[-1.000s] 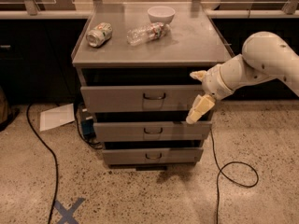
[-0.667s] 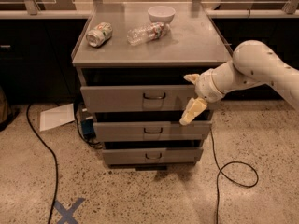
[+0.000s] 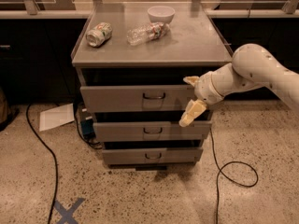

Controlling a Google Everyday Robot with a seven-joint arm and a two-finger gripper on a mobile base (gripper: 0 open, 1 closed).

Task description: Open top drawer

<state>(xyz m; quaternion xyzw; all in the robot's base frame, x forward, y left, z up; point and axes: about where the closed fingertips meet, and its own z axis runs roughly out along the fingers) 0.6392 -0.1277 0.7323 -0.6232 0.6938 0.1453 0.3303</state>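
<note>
The top drawer (image 3: 121, 99) is the widest of three grey drawers in a metal cabinet, with a small dark wire handle (image 3: 154, 96) at its centre. A dark gap shows between its front and the cabinet top. My gripper (image 3: 189, 99) is at the right end of the drawer front, to the right of the handle. It is open: one cream finger (image 3: 190, 80) is at the drawer's upper edge and the other (image 3: 192, 114) at its lower edge. It holds nothing.
On the cabinet top (image 3: 191, 45) lie a crushed can (image 3: 98, 34), a plastic bottle (image 3: 147, 32) and a white bowl (image 3: 161, 14). Two narrower drawers (image 3: 149, 130) sit below. Cables (image 3: 233, 171), a sheet of paper (image 3: 56, 117) and a blue tape cross (image 3: 67, 212) lie on the floor.
My arm has moved left along the top drawer front, bringing the open gripper closer to the handle. The drawers have not moved.
</note>
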